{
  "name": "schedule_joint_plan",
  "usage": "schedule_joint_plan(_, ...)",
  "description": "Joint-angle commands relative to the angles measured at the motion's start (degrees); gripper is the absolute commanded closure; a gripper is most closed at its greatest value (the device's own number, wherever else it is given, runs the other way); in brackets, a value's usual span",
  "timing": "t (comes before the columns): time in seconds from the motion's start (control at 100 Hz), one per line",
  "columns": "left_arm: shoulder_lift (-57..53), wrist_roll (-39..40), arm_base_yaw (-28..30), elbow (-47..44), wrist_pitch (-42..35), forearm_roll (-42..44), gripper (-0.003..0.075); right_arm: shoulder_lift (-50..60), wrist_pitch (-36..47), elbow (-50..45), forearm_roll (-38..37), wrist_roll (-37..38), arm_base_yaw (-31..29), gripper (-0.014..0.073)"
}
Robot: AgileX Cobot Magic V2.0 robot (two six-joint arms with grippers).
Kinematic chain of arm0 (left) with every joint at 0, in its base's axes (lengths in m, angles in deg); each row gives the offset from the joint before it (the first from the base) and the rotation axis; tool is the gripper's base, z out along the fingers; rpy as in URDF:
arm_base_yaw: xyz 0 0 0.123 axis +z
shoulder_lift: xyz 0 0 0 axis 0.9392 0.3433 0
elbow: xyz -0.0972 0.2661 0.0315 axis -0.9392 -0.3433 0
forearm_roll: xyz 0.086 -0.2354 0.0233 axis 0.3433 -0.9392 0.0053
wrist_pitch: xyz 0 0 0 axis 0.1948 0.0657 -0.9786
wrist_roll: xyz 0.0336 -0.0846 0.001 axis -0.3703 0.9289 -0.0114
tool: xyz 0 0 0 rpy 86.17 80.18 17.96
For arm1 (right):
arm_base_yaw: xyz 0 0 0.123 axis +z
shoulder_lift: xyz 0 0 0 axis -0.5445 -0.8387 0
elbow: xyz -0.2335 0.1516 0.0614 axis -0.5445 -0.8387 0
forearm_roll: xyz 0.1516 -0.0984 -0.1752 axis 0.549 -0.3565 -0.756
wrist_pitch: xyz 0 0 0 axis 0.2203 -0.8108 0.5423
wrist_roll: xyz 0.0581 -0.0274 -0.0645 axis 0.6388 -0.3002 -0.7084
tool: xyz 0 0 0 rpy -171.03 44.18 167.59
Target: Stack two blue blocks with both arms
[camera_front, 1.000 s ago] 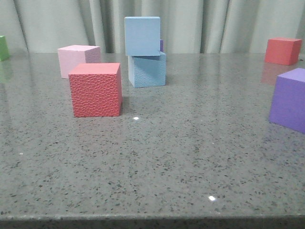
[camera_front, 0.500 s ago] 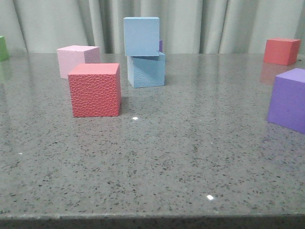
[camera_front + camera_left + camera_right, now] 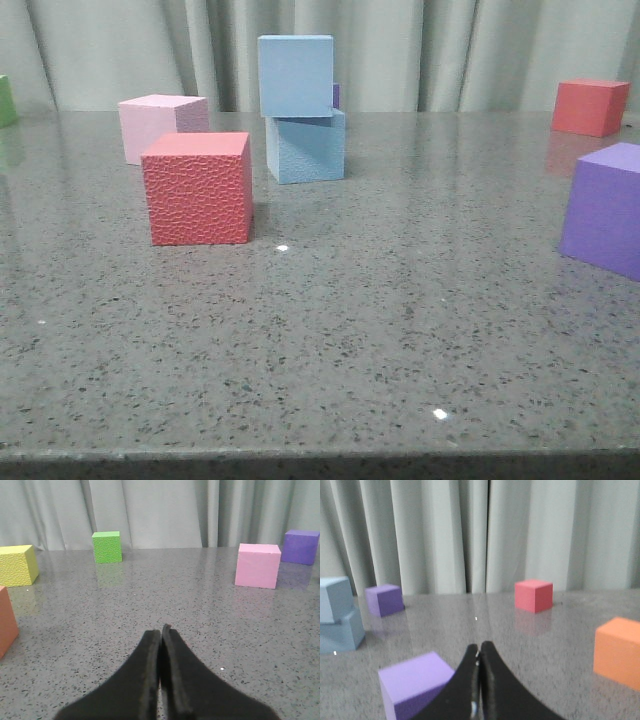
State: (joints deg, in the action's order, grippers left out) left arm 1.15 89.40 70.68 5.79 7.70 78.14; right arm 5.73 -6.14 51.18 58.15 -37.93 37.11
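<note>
Both blue blocks already stacked, far centre of the grey speckled table (image 3: 400, 330): upper blue block (image 3: 296, 76) sits on lower blue block (image 3: 306, 147), shifted slightly left, so overhang on that side. Red block (image 3: 197, 188) nearer-left, pink block (image 3: 160, 126) behind it. Left gripper (image 3: 160, 632) and right gripper (image 3: 479, 652) both pinched together, empty, well clear of the stack. Blocks look like light foam, pebbled faces, grippy, slightly squashy; best grasped on opposite flat side faces, mid-height, gently.
</note>
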Motion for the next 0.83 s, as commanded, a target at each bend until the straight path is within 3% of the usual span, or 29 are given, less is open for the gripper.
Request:
schedule_joint_plan(0.0, -1.96, 0.23, -0.13, -0.07, -4.77, -0.50, 0.0739, 0.39, 6.11, -0.75, 0.05, -0.08, -1.45, 0.0706)
schedule_joint_plan(0.15, -1.85, 0.23, -0.13, -0.07, -4.77, -0.50, 0.0739, 0.39, 4.82, -2.12, -0.42, 1.03, -3.77, 0.0706)
schedule_joint_plan(0.82, -1.85, 0.23, -0.13, -0.07, -4.77, -0.50, 0.0739, 0.71, 4.82, -2.18, -0.42, 1.03, -3.77, 0.0706)
